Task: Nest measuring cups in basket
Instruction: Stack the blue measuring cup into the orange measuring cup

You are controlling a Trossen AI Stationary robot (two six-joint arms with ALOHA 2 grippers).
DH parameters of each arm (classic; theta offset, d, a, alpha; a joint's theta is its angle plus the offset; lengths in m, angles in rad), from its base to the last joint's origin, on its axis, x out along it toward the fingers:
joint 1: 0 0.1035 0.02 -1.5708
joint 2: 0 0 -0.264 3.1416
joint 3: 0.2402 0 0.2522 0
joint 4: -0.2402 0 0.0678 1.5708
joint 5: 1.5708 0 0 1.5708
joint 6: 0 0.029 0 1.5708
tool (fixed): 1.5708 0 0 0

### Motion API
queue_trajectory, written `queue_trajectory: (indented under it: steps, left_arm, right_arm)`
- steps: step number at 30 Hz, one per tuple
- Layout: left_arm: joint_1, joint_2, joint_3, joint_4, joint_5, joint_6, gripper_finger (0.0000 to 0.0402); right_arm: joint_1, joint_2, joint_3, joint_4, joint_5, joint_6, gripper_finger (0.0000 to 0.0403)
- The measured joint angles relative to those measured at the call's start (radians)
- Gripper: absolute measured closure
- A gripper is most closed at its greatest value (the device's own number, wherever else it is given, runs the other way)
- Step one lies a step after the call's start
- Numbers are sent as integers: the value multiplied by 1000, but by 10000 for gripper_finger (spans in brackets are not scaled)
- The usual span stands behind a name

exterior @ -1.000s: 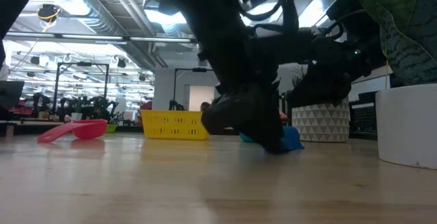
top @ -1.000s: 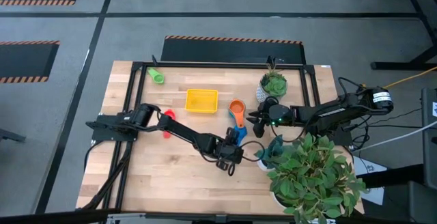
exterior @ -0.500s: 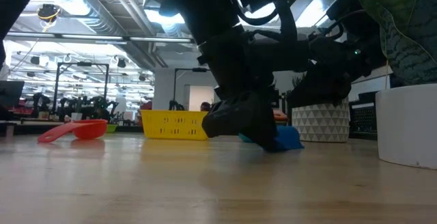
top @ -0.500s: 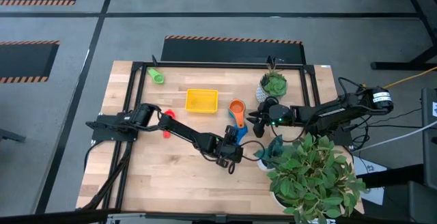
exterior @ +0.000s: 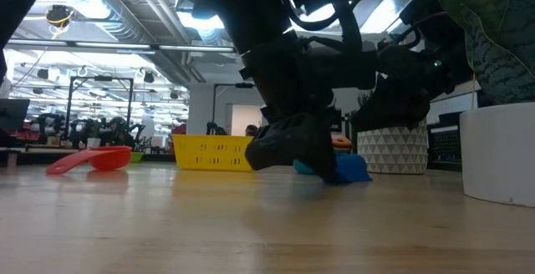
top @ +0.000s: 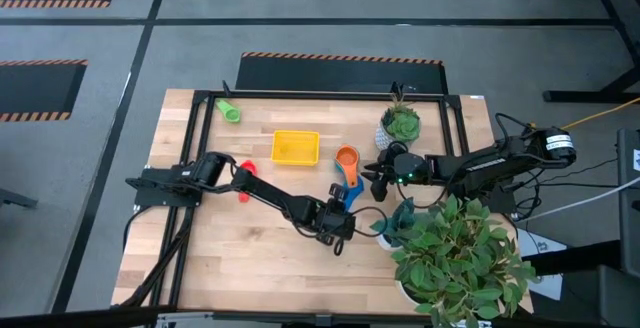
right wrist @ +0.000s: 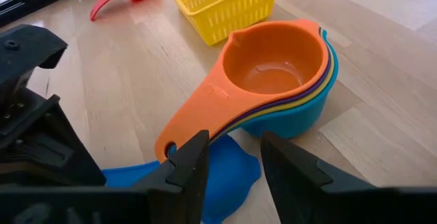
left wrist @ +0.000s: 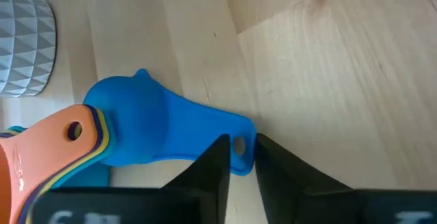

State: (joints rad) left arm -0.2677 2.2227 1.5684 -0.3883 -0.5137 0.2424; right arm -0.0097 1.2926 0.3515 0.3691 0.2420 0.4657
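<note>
A blue measuring cup [left wrist: 147, 125] lies bowl-down on the table, just near of a nested stack of cups with an orange cup [right wrist: 273, 67] on top. My left gripper [left wrist: 242, 157] is shut on the blue cup's handle. My right gripper [right wrist: 235, 162] hovers open over the stack's handles with nothing between its fingers. The yellow basket [top: 295, 147] stands left of the stack. A red cup [top: 245, 173] lies by the left arm. A green cup [top: 229, 111] lies at the far left. My left gripper pinches the free end of the blue cup's handle [left wrist: 239, 136], by its hanging hole, between the two fingertips [left wrist: 220, 157]. The fingers slant down from the table's near left and lie along the handle. The cup rests on the table, its bowl partly under the stack's handles.
A white patterned plant pot [top: 400, 123] stands far right of the stack. A large leafy plant [top: 460, 258] in a white pot [exterior: 501, 153] fills the near right corner. Bare wood lies near and left of the blue cup.
My left gripper has stayed in place and closed its fingers onto the blue cup's handle end. The cup has stayed where it was.
</note>
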Motion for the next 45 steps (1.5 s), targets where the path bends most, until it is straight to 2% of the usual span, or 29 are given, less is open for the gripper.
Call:
queue_trajectory:
  steps: [6, 18, 33, 45]
  left_arm:
    - [-9, 0, 0, -1, -36, -1, 394]
    - [-43, -13, 0, -8, -105, -8, 398]
    - [-95, -75, 0, -42, -67, -148, 400]
    - [-99, -98, 0, -48, -99, -162, 401]
  right_arm:
    - [0, 0, 0, 0, 0, 0, 265]
    - [0, 0, 0, 0, 0, 0, 265]
    - [0, 0, 0, 0, -9, -6, 265]
    - [0, 0, 0, 0, -9, -50, 265]
